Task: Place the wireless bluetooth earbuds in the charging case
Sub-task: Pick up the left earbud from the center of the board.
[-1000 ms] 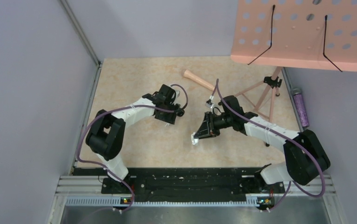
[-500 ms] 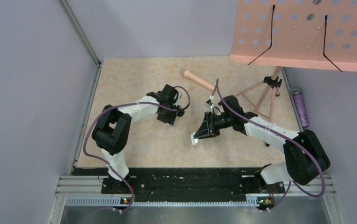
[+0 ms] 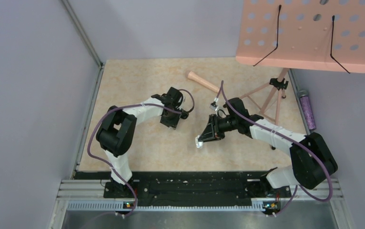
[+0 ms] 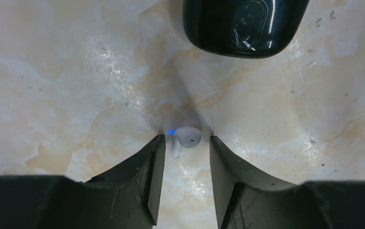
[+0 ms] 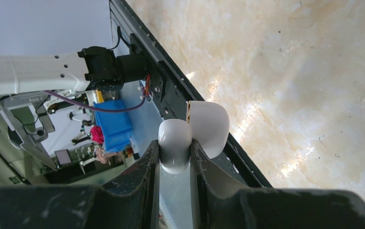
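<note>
**Top view.** The left gripper points down at the table. Its jaws and the earbud are hidden under the wrist. The right gripper sits well apart from it, angled toward the near edge. A small white charging case shows at its tips. A pink music stand, a wooden stick and a purple bottle lie on the far side of both grippers.

**Left wrist view.** The left gripper has its jaws narrowly apart, tips on or close to the table. One white earbud lies in the gap, level with the fingertips. Its head is nearer the jaw on the right of the picture. Its short stem points back into the gap, just beside the jaw on the left. No contact with either jaw can be made out. A blue light glows just beside the earbud's head. A glossy black rounded object lies ahead of the tips, well beyond the earbud.

**Right wrist view.** The right gripper is clamped on the charging case. One rounded white half sits between the jaws and the other half stands past the tips. The case is held off the table.
</note>
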You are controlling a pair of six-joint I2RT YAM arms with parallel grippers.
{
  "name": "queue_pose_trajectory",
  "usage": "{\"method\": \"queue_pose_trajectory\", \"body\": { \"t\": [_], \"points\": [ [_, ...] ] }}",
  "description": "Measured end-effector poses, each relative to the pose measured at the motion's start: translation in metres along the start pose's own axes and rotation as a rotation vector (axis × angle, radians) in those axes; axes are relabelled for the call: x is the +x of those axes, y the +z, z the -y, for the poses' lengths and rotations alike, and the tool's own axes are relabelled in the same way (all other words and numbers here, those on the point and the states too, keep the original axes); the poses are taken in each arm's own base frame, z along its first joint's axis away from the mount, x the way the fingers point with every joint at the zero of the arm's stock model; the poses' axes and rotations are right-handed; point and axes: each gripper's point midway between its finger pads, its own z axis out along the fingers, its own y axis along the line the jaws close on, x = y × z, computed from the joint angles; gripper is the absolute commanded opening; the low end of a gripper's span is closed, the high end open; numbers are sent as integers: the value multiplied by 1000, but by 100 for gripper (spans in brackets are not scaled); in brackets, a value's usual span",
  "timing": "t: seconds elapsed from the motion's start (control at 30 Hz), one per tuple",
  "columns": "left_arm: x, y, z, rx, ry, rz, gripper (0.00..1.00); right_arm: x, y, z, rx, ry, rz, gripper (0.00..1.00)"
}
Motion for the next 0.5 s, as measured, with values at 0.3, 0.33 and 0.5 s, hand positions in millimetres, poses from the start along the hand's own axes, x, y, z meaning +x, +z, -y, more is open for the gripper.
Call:
{"method": "queue_pose_trajectory", "body": {
  "t": [0.3,0.33,0.5],
  "points": [
    [-3,1,0,-3,4,2,37,0,0,0,0,0,0,0],
    [-4,1,0,-3,6,2,36,0,0,0,0,0,0,0],
    [-4,2,0,-7,17,1,31,0,0,0,0,0,0,0]
  ]
}}
